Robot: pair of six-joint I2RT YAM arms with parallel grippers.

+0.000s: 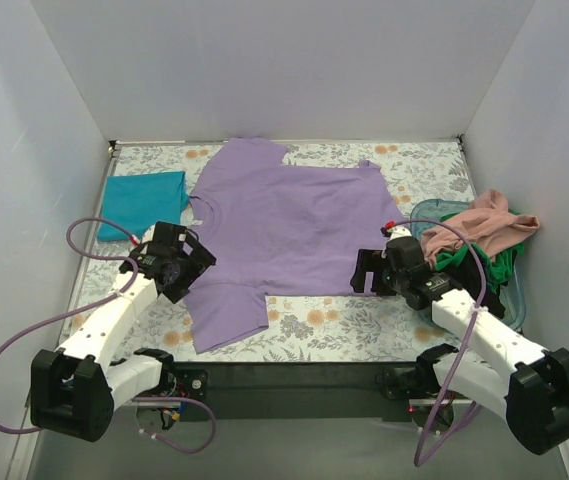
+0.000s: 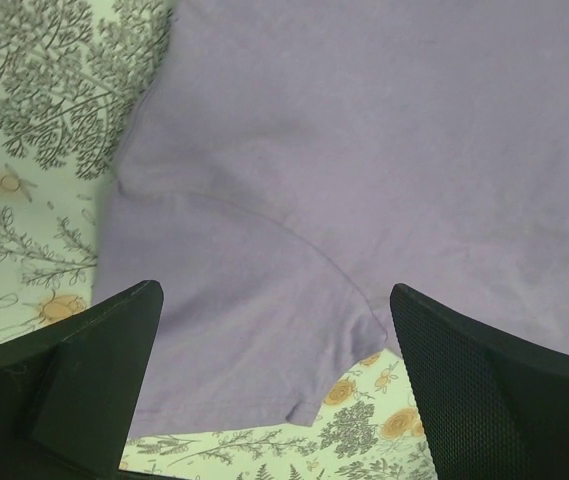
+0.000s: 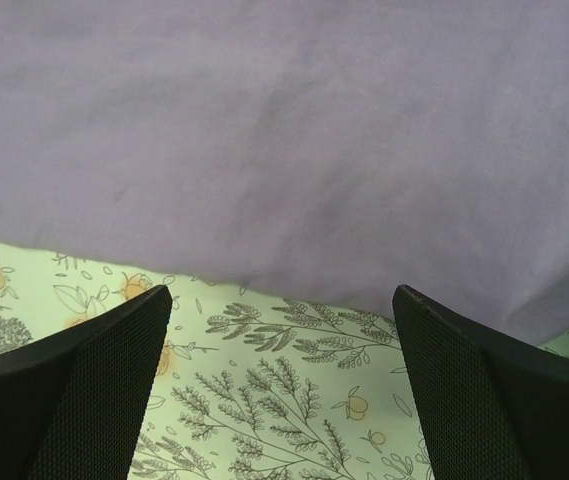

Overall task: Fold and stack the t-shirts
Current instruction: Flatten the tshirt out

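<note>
Lavender tee (image 1: 294,225), soft matte knit, flat across floral cloth (image 1: 334,325) at mid-table, one short sleeve pointing near-left. Nearest: left gripper (image 1: 177,262) over that sleeve's curved seam, mesh-textured black fingers (image 2: 484,380) spread wide, nothing held. Right gripper (image 1: 369,272) above the straight side edge, likewise spread, empty. Farther left, teal tee (image 1: 142,203) folded into a neat rectangle. Right, pink tee (image 1: 479,228) and green tee (image 1: 474,262) crumpled in a clear bluish tub (image 1: 516,300).
</note>
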